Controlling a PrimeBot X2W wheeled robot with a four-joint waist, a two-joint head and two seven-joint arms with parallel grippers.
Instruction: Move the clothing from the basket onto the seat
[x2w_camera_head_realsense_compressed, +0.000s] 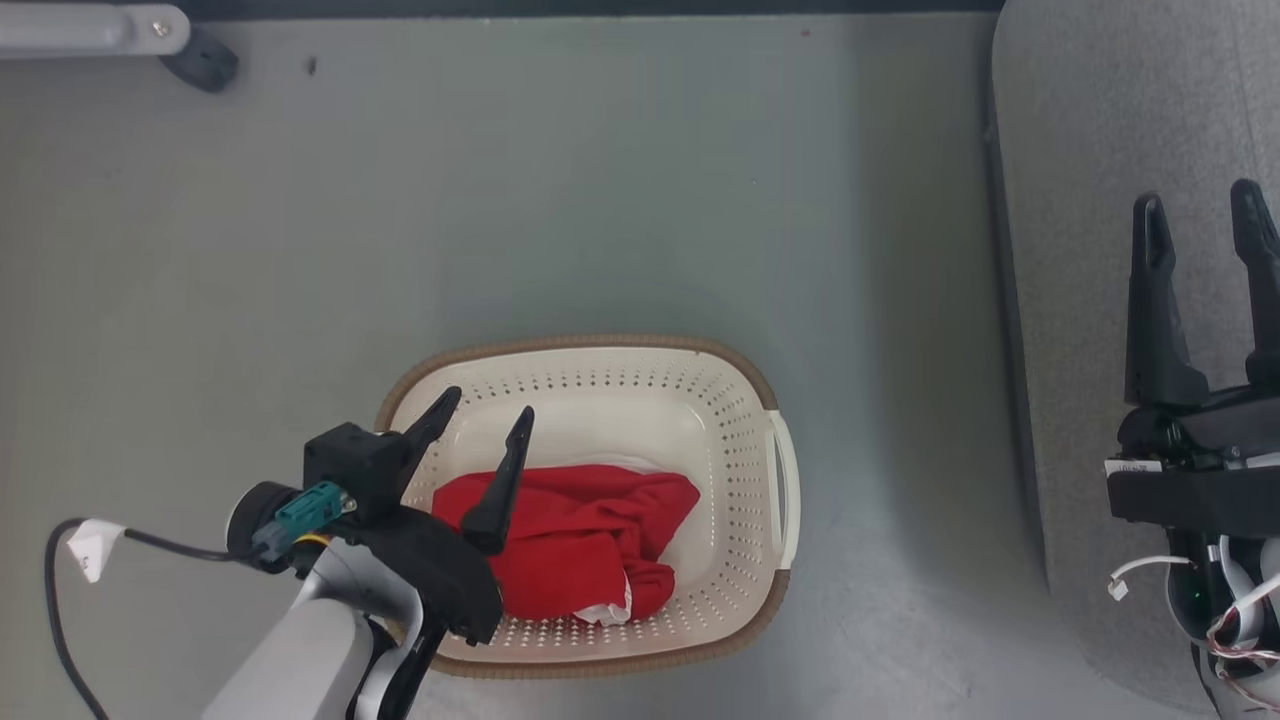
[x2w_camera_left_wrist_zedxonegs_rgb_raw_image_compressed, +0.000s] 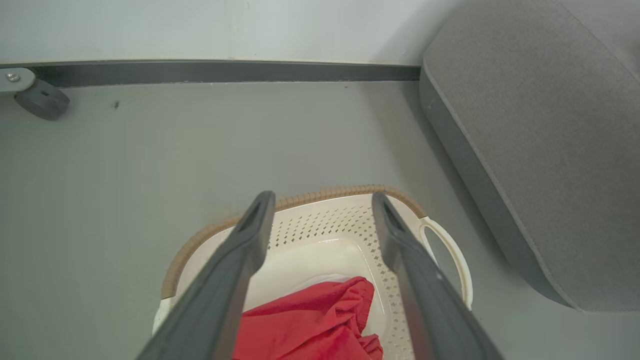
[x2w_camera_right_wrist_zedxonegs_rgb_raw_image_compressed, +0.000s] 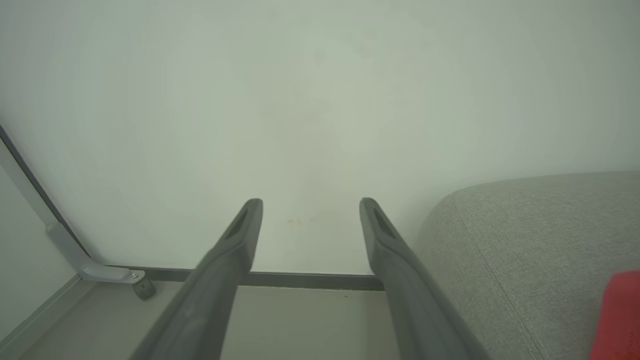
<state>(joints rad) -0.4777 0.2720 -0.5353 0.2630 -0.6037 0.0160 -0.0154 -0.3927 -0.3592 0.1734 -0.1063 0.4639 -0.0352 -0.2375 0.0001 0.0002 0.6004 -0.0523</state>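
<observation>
The basket (x2w_camera_head_realsense_compressed: 600, 342) is sitting on the plain grey floor (x2w_camera_head_realsense_compressed: 600, 180) with the red clothing (x2w_camera_head_realsense_compressed: 580, 530) bunching up in its near half. The grey seat (x2w_camera_head_realsense_compressed: 1080, 200) is standing off to its right, and a dark baseboard (x2w_camera_left_wrist_zedxonegs_rgb_raw_image_compressed: 225, 71) is running along the pale wall (x2w_camera_right_wrist_zedxonegs_rgb_raw_image_compressed: 320, 100) behind. The left tool (x2w_camera_head_realsense_compressed: 488, 403) is hanging over the basket, spread wide and holding nothing, while the right tool (x2w_camera_head_realsense_compressed: 1197, 198) is hovering over the seat, also wide and empty — a bit of red fabric (x2w_camera_right_wrist_zedxonegs_rgb_raw_image_compressed: 622, 315) is lying on the seat at that wrist view's edge.
</observation>
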